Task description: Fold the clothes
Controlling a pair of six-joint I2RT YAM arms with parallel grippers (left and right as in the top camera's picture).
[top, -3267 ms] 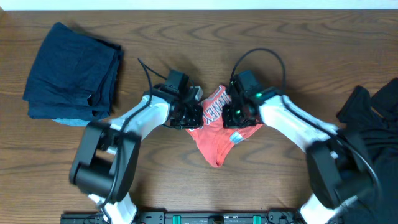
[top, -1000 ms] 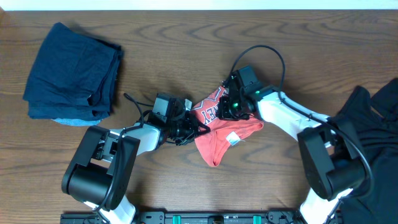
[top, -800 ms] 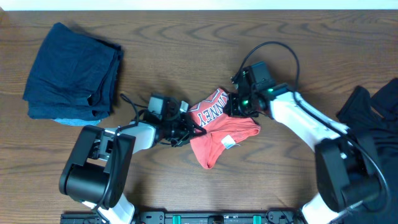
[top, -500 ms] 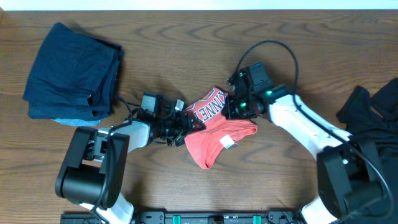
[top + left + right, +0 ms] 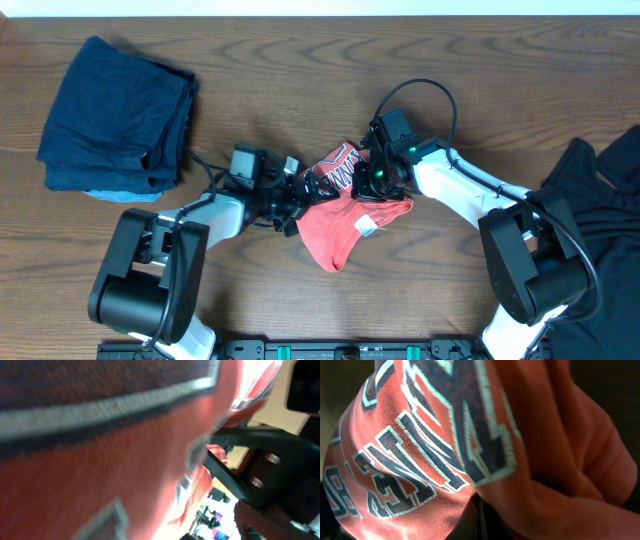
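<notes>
Two grippers meet at a bunched red T-shirt mid-table.

The right gripper (image 5: 372, 180) is pressed together, pinching the lettered upper part of the red T-shirt (image 5: 345, 225), whose cloth fills its wrist view. The left gripper (image 5: 296, 196) sits against the shirt's left edge; its jaws stand wide open. The shirt's lower part lies crumpled on the table (image 5: 300, 60). A folded navy pile (image 5: 115, 115) lies far left and a black garment (image 5: 605, 190) far right.
</notes>
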